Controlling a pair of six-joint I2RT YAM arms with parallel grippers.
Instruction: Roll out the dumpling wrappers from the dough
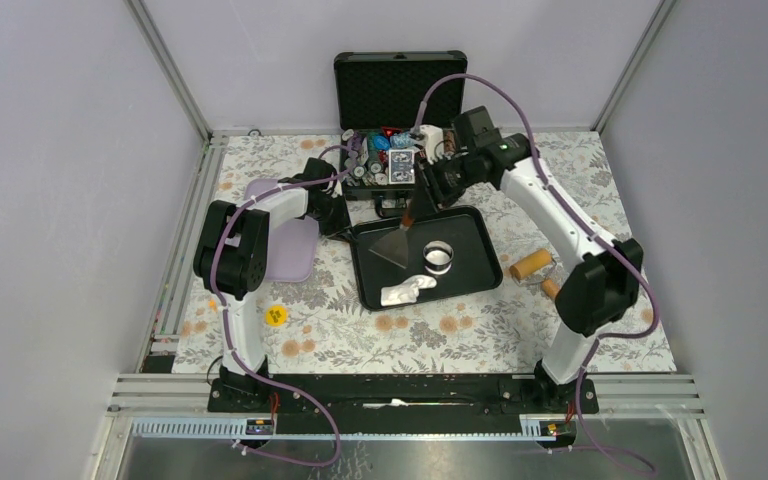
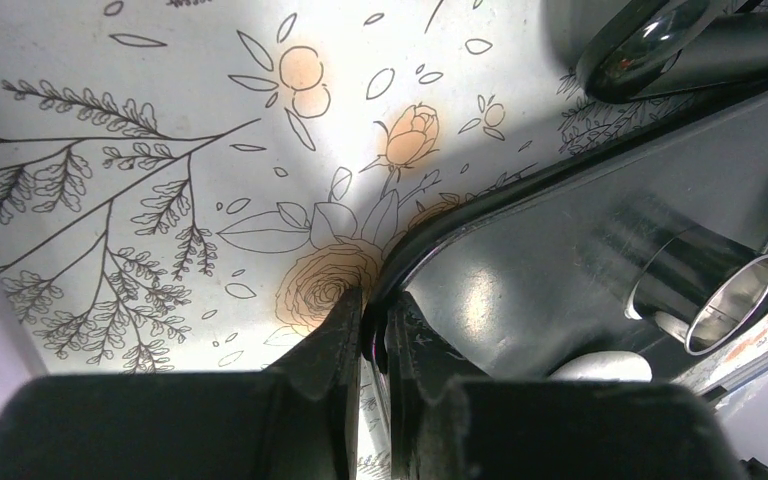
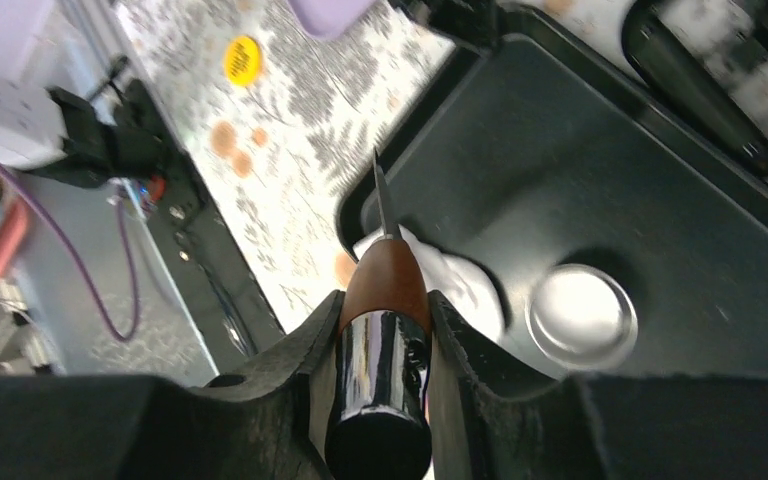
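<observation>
Two hands are busy: left hand [image 2: 365, 335] pinched nearly shut on the tray rim [image 2: 430, 235], right hand [image 3: 384, 305] clamped round a wooden-handled scraper [image 3: 388, 268]. Dough [image 3: 465, 283] lies just beyond that hand; a steep blade could gouge it.

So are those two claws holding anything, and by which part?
The right gripper holds a scraper by its wooden handle. The left gripper pinches the black tray at a corner of its rim.

top: overhead, far | wrists: close, downward | shared: probably black tray [image 1: 465, 250]
</observation>
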